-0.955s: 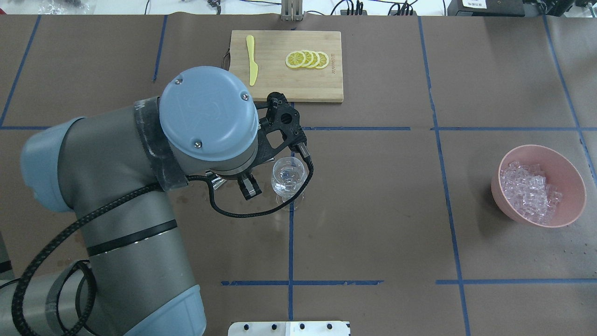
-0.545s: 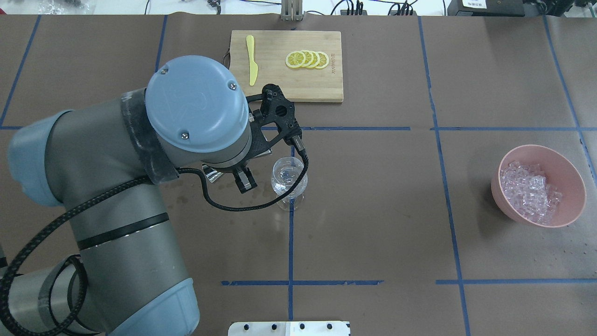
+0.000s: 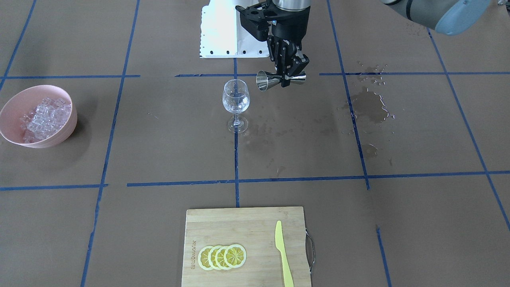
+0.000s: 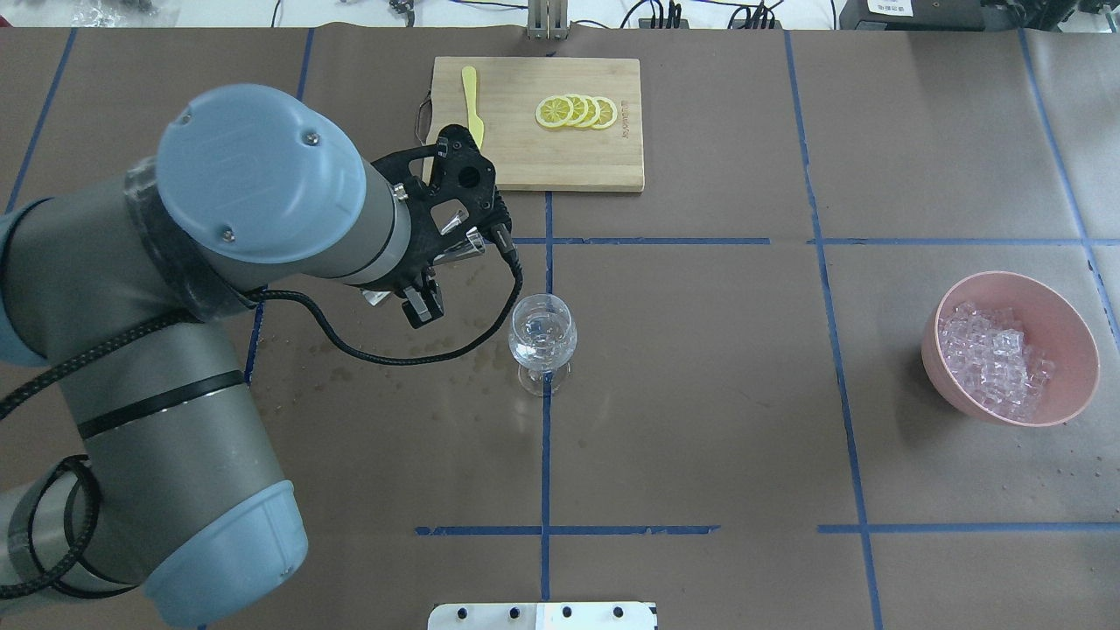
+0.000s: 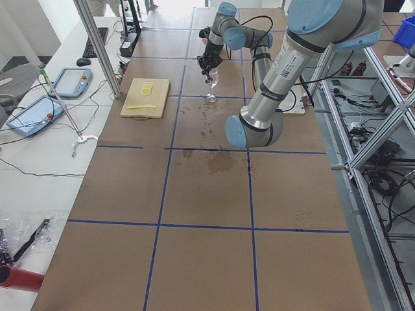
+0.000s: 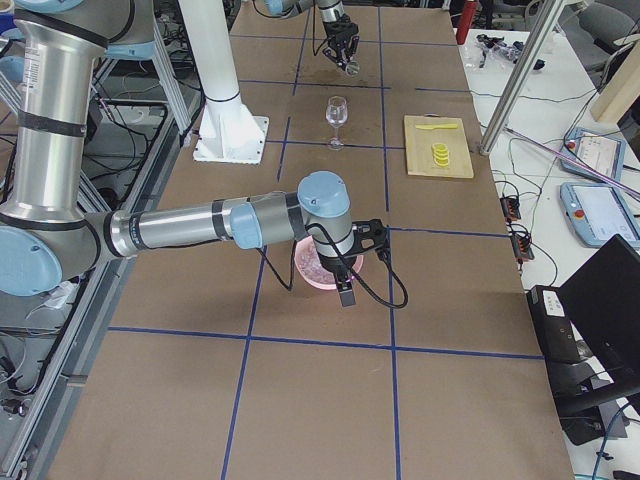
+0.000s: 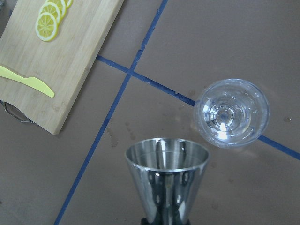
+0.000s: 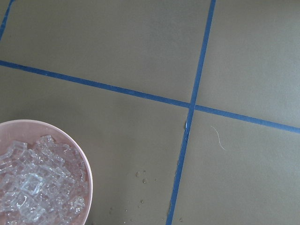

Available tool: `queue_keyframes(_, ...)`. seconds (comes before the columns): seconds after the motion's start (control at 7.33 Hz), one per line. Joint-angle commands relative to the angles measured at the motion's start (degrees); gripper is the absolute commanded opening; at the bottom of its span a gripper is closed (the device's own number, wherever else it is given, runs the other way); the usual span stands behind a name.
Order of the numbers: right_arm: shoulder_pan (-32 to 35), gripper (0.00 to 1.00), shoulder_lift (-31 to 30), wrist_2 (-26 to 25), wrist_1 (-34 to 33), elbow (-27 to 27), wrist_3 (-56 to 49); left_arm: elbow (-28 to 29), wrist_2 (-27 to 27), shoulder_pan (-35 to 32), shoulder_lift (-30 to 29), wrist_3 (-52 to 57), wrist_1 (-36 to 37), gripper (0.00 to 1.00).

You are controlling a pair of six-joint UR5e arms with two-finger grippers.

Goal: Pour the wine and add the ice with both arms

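Observation:
My left gripper (image 3: pixel 287 77) is shut on a steel jigger (image 3: pixel 265 81), held on its side in the air. Its mouth points at the wine glass (image 3: pixel 236 101) and stands a little apart from the rim. In the left wrist view the jigger (image 7: pixel 166 173) looks empty and shiny, and the glass (image 7: pixel 231 112) looks clear. I see no dark wine. The glass (image 4: pixel 542 337) stands upright on a tape line. The ice (image 4: pixel 993 354) fills a pink bowl (image 4: pixel 1072 328). My right gripper (image 6: pixel 325 268) shows only in the exterior right view, by the bowl, and I cannot tell its state.
A bamboo cutting board (image 4: pixel 525 157) with lemon slices (image 4: pixel 577 111) and a yellow knife (image 4: pixel 472 114) lies at the far edge. Wet brown stains (image 3: pixel 368 105) mark the paper on the left arm's side. The white base plate (image 3: pixel 223 32) is at the robot's side.
My left arm has moved a little to the left and farther away, still holding the jigger beside the glass. The glass and the bowl have not moved.

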Motion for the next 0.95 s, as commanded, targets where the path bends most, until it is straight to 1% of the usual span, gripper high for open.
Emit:
queue_keyframes(0.0, 0.1, 1.00, 0.0, 0.0, 0.0, 0.1, 0.0, -0.6, -0.1, -3.3, 4.3, 0.5, -8.6, 0.00)
queue_keyframes(0.14, 0.1, 1.00, 0.0, 0.0, 0.0, 0.0, 0.0, -1.8, -0.2, -3.9, 8.3, 0.8, -14.0, 0.00)
queue_keyframes(0.27, 0.0, 1.00, 0.0, 0.0, 0.0, 0.0, 0.0, -2.5, -0.5, -5.5, 11.1, 0.8, -18.0, 0.00)
queue_keyframes(0.41, 0.0, 1.00, 0.0, 0.0, 0.0, -0.1, 0.0, -2.6, -0.6, -6.7, 12.2, 2.2, -19.9, 0.00)
queue_keyframes(0.82, 0.0, 1.00, 0.0, 0.0, 0.1, 0.0, 0.0, -6.4, -0.7, -7.2, 14.9, 2.6, -20.9, 0.00)
